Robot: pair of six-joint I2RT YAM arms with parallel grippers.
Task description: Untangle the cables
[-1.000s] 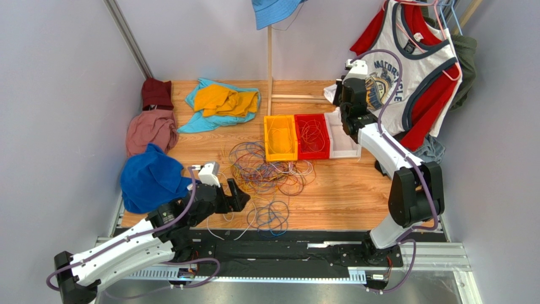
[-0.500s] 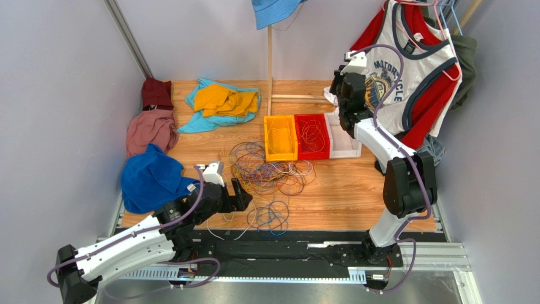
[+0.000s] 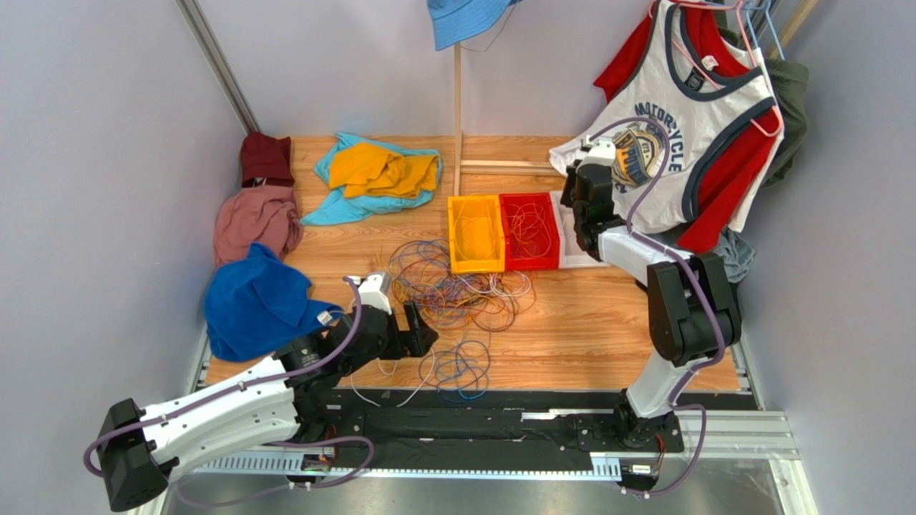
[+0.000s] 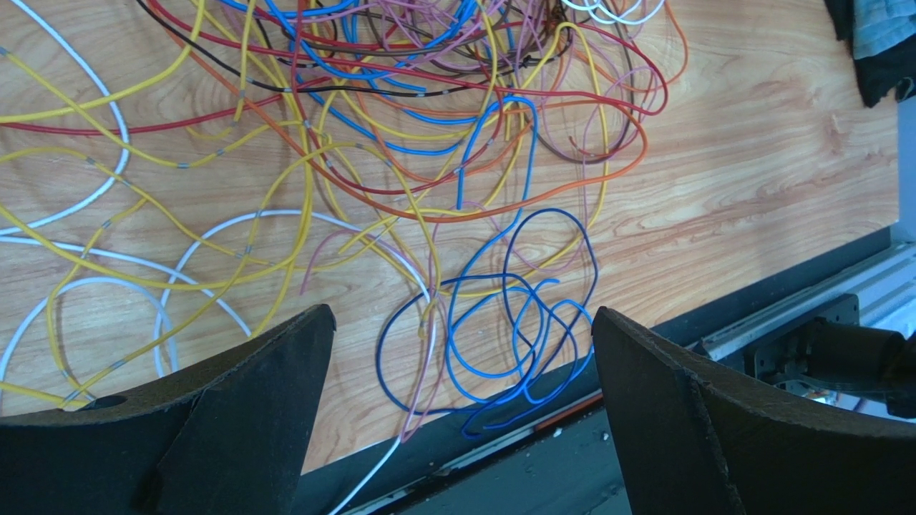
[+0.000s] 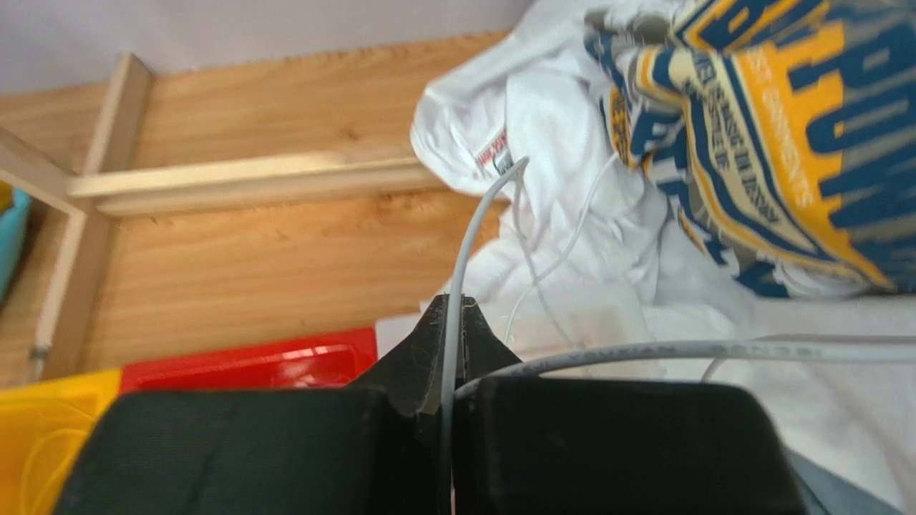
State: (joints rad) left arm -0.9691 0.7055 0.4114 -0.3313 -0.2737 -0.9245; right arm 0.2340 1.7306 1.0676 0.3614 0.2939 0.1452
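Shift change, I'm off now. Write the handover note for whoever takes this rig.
Left gripper: open, above the near edge of the cable tangle, holding nothing.
Right gripper: shut on one white cable, raised by the white bin.
Done: a few cables lie in the yellow bin and red bin.
Left to do: most are in the tangle, to be separated.

Yellow, blue, orange, purple, red and white cables point(image 3: 446, 288); pale wood-grain table point(image 3: 586, 322); one yellow bin point(image 3: 476, 265), one red bin point(image 3: 530, 263)
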